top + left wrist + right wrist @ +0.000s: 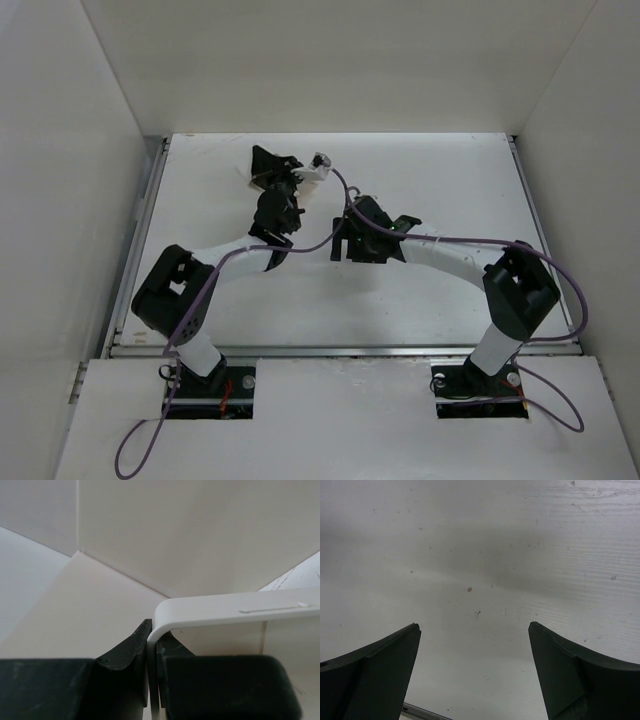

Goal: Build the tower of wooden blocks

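Observation:
No orange-brown wood blocks and no tower show in any view. My left gripper is shut on the thin side wall of the long white tray, one black finger on each side of the wall. The tray's rounded corner and rim run off to the right. In the top view my left gripper is at the far middle of the table, and I cannot pick out the tray against the white surface there. My right gripper is open and empty over the bare white table; in the top view it sits mid-table.
White enclosure walls stand on the left, right and back of the table. A metal rail runs along the near edge. Purple cables loop over both arms.

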